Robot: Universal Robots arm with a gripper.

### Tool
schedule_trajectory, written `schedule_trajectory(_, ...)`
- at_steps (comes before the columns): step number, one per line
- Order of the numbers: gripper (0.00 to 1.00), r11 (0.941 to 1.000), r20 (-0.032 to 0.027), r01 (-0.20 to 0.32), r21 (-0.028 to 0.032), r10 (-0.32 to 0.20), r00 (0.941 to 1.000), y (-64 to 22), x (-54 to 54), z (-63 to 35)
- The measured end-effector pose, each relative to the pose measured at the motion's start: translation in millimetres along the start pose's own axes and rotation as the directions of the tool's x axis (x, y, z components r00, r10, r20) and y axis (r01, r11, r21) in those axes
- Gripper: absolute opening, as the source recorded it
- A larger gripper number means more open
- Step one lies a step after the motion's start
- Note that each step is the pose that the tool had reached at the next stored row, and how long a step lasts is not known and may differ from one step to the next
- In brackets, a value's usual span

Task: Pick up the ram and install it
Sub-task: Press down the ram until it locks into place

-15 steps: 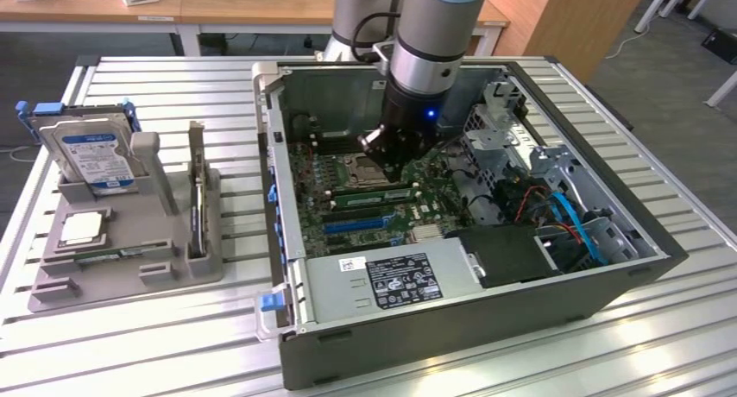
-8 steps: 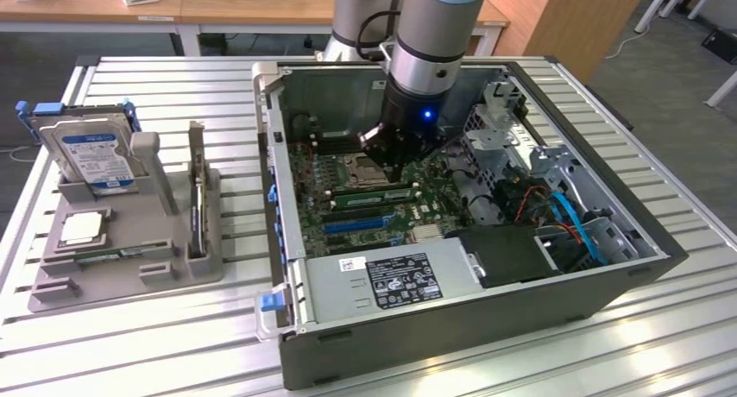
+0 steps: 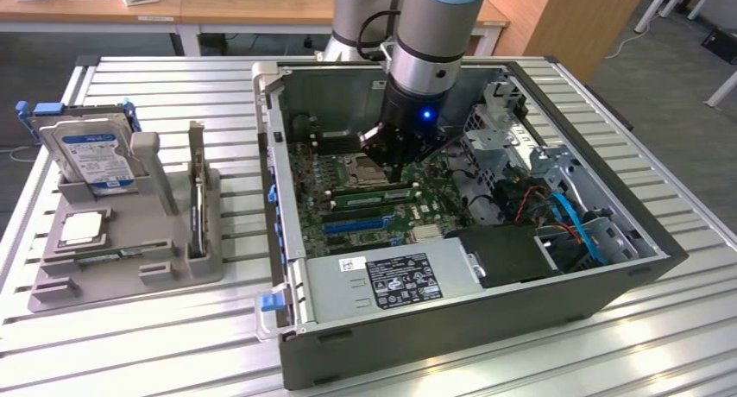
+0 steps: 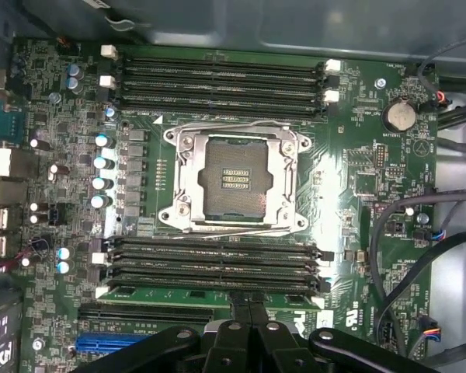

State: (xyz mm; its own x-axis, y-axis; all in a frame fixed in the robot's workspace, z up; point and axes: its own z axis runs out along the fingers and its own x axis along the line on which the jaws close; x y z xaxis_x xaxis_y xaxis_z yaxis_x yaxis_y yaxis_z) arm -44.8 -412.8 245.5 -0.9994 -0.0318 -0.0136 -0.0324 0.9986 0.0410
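1. The robot arm (image 3: 429, 34) reaches down into an open computer case (image 3: 461, 267) that lies on its side on a slatted metal counter (image 3: 150, 328).
2. The hand (image 4: 249, 307) hangs low over the green circuit board (image 4: 357, 155), just beside the empty processor socket (image 4: 234, 180).
3. Its two dark fingers (image 4: 241, 305) are pressed together, and their tips sit right on the top edge of the ram (image 4: 179, 294).
4. The ram is a long green stick standing in the outermost slot of the bank of memory slots (image 4: 213, 260) on the hand's side of the socket; the three other slots of that bank show dark and open.
5. In the exterior view the ram (image 3: 371, 194) lies across the board just beneath the hand (image 3: 386, 160).
6. White latches (image 4: 324, 284) stand at the ends of the slots; whether the one at the stick's end has closed cannot be told.
7. A second bank of slots (image 4: 217, 81) runs along the far side of the socket.
8. At the exterior view's left, a grey holder (image 3: 127, 250) on the counter carries a hard drive (image 3: 95, 155) standing upright and a small square silver chip (image 3: 83, 229) lying flat.
9. A grey power supply box (image 3: 392, 285) with a black label fills the near corner of the case.
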Motion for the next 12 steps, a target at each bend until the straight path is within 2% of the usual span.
schedule_trajectory(4, 0.11, 1.0000, 0.0001, -0.003, -0.0003, 0.003, 1.0000, 0.1, 1.3, 0.2)
schedule_trajectory(6, 0.11, 1.0000, -0.0009, -0.005, 0.0000, 0.005, 1.0000, 0.7, 13.3, 0.3)
schedule_trajectory(12, 0.11, 1.0000, -0.0010, -0.005, 0.0000, 0.005, 1.0000, 0.6, 13.7, 0.3)
